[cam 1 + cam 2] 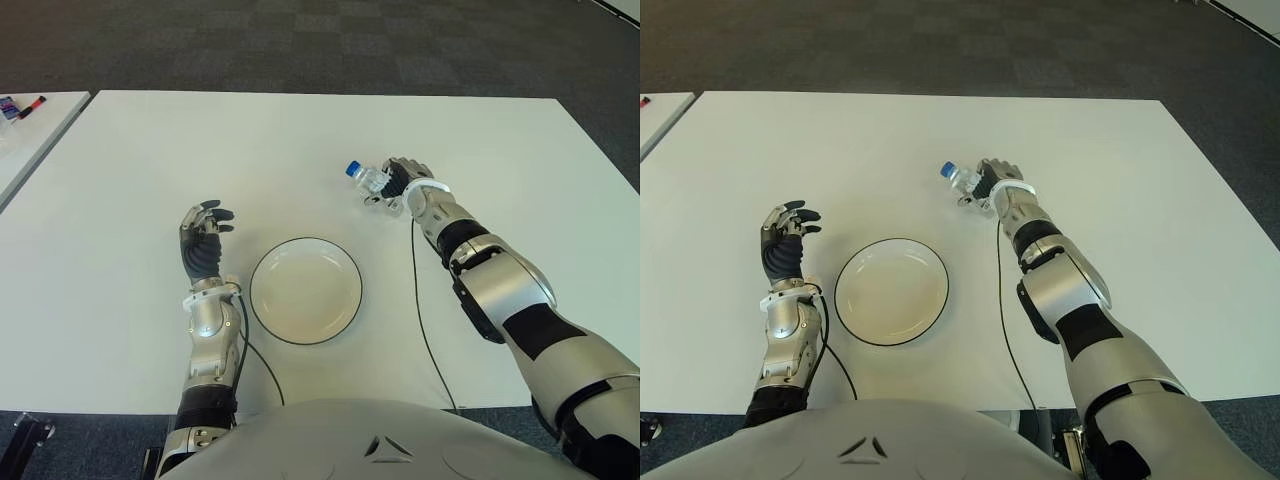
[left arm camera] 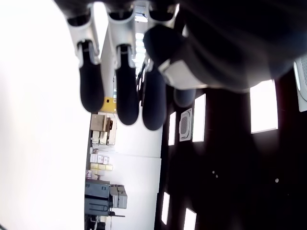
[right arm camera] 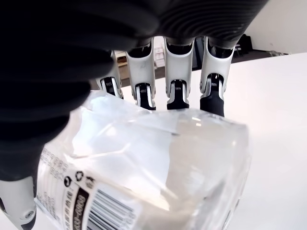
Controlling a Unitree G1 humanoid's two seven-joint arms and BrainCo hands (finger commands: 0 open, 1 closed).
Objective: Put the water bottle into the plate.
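A small clear water bottle (image 1: 369, 179) with a blue cap lies tilted in my right hand (image 1: 400, 184), cap pointing left, over the white table behind and to the right of the plate. The right wrist view shows the fingers (image 3: 175, 76) curled over the bottle (image 3: 144, 163), so the hand is shut on it. The white plate (image 1: 306, 290) with a dark rim sits near the table's front edge and holds nothing. My left hand (image 1: 203, 240) shows just left of the plate, palm facing sideways, fingers (image 2: 120, 81) loosely extended and holding nothing.
The white table (image 1: 150, 160) spreads wide around the plate. A second white table (image 1: 30, 130) stands at the far left with small items (image 1: 20, 105) on it. A thin black cable (image 1: 425, 330) runs along my right arm. Dark carpet lies beyond.
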